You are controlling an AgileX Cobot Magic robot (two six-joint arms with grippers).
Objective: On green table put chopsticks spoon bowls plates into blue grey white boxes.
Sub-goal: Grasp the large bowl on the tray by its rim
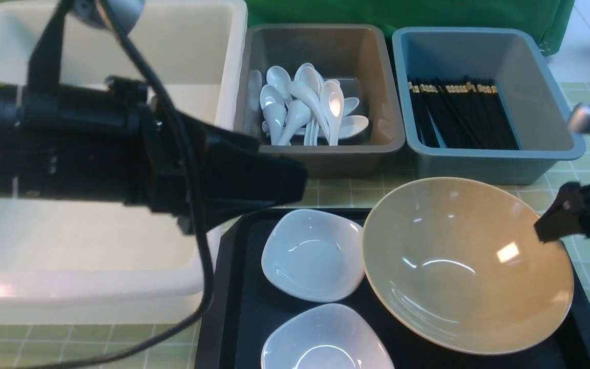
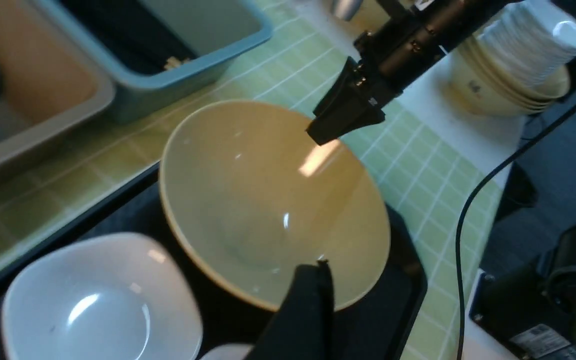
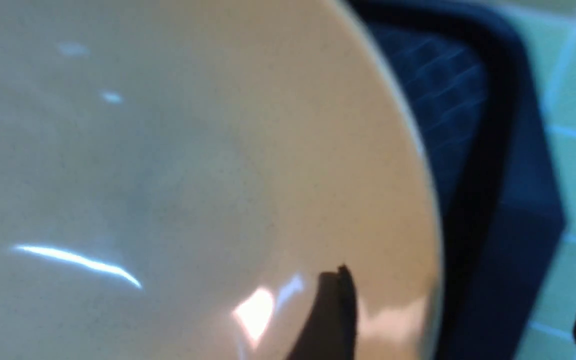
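The wide tan bowl point(image 1: 459, 261) sits on a black tray, with two small white bowls point(image 1: 313, 256) point(image 1: 325, 341) to its left. My right gripper point(image 1: 556, 220) is open and straddles the tan bowl's right rim point(image 3: 418, 150), one finger point(image 3: 333, 310) inside and the other outside. My left gripper point(image 1: 295, 184) is open and empty, above the gap between the white box point(image 1: 233, 61) and the tray. Several white spoons point(image 1: 305, 107) lie in the grey box point(image 1: 387, 102). Black chopsticks point(image 1: 459, 113) lie in the blue box point(image 1: 546, 102). No plates show.
The black tray point(image 1: 244, 307) lies on the green table point(image 1: 341, 192) in front of the grey and blue boxes. My left arm and its cable point(image 1: 197, 246) hang over the white box. A stack of tan and white bowls point(image 2: 513, 65) stands on a white surface beyond the table's right edge.
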